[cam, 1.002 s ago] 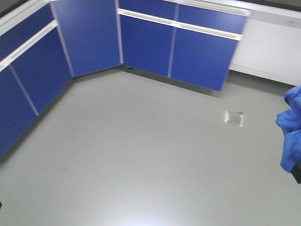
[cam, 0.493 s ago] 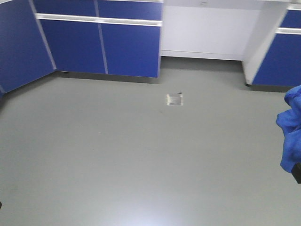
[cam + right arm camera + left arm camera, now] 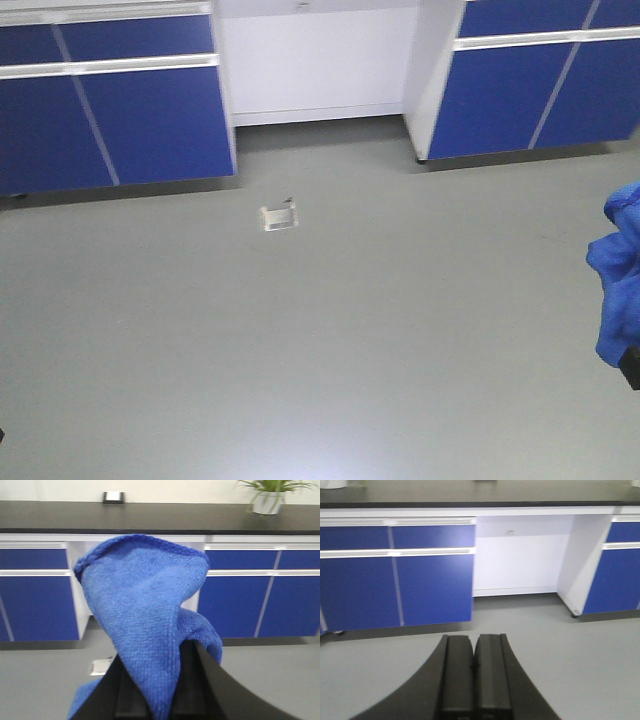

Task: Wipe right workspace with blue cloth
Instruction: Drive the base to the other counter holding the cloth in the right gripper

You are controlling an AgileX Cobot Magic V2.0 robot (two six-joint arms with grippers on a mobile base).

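- Floor point(image 3: 300, 340): grey and bare. It fills most of the front view, so the robot stands out in the room, well apart from any bench.
- Cabinets point(image 3: 110, 120): a second ago a corner run filled the front view. Now two straight runs flank a white recess point(image 3: 315, 60). The scene has slid leftward, which I read as the base turning to its right.
- Benchtop point(image 3: 200, 517): a long black top above the cabinets, squarely ahead in the right wrist view, with a plant point(image 3: 270, 495) at its far end. This is judged to be the right workspace. It is well apart from the arm, so no wiping has begun.
- Cloth point(image 3: 622, 280): hangs at the right edge of the front view, in the same place as in both earlier pictures. It is carried in the air, draped over the right gripper point(image 3: 162, 695), whose fingers are clamped on its lower folds.
- Left gripper point(image 3: 475, 667): pads pressed together with nothing between them, idle over the floor.
- Outlet box point(image 3: 113, 498): stands on the benchtop's rear left and marks the target surface.
- Floor fitting point(image 3: 279, 216): a small pale plate, formerly right of centre and now left of it, which confirms the turn.
- Implication: an approach to the bench is still needed before the cloth can be lowered.
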